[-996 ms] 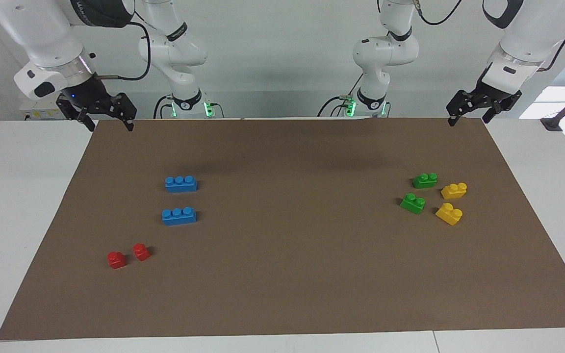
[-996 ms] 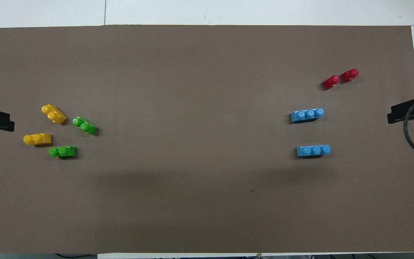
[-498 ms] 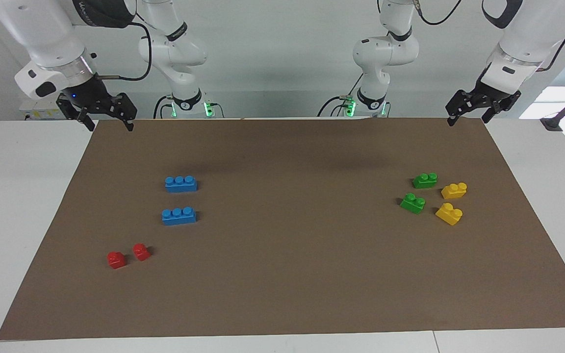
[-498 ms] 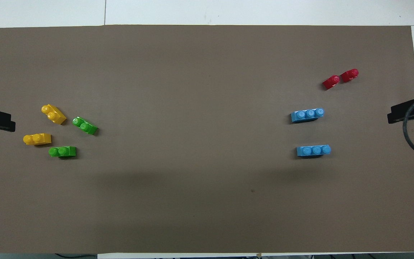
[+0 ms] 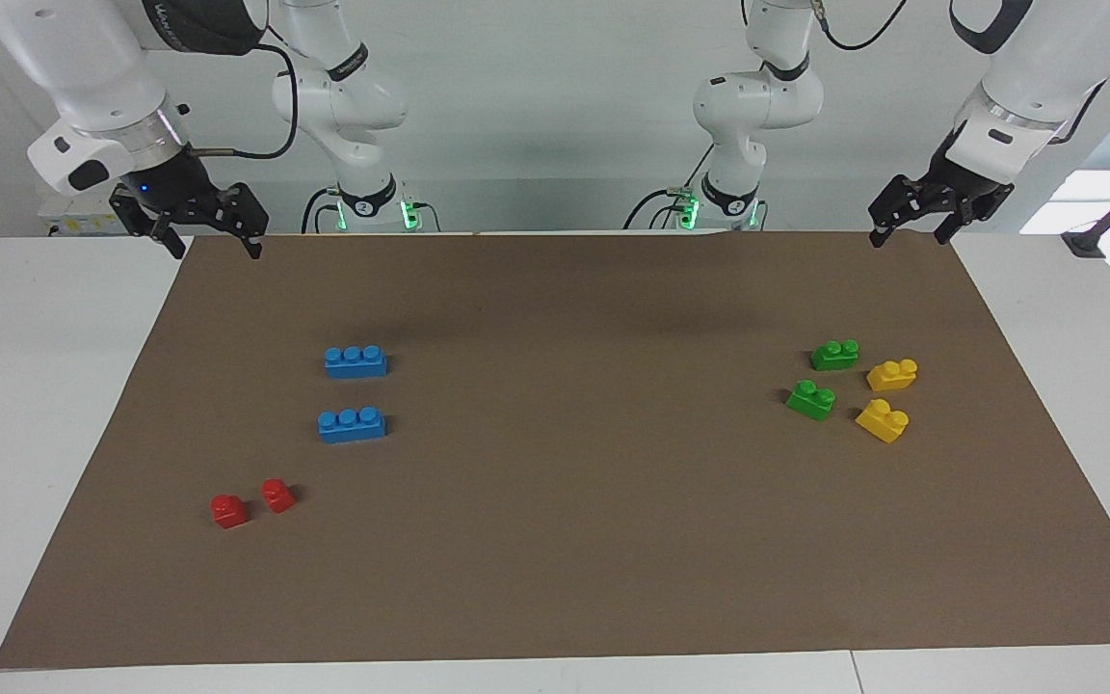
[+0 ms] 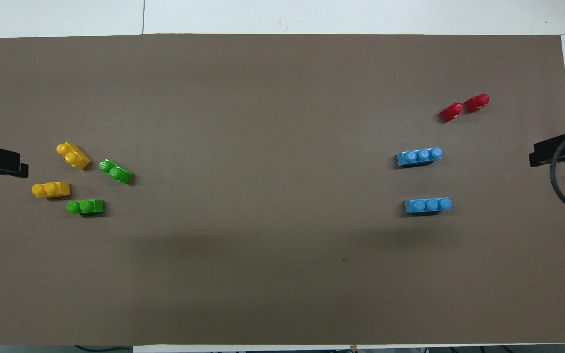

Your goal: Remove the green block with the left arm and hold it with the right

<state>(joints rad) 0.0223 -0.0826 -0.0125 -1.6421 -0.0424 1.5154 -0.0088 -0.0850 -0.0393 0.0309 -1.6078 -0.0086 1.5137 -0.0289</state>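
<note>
Since a second ago only the left gripper (image 5: 907, 226) has shifted, drifting a little inward over the middle of the mat's edge at the left arm's end; the bricks lie where they were. Largest in view is the brown mat (image 5: 594, 540) covering the white table (image 5: 25, 386). Both grippers hang raised near the middle of the mat's short edges, the right gripper (image 5: 213, 241) waiting with jaws apart and empty, the left gripper's jaws likewise apart and empty.

Two blue bricks (image 5: 355, 360) lie toward the right arm's end, with two small red bricks (image 5: 229, 510) farther from the robots. Toward the left arm's end sit two yellow bricks (image 5: 892, 374) and two green ones. The green block (image 5: 834, 355) nearer the robots lies flat on the mat, studs up, well apart from the left gripper's jaws and not beneath them, its long axis running roughly along the table's length. The second green brick (image 5: 810, 399) lies just farther out, turned diagonally.
</note>
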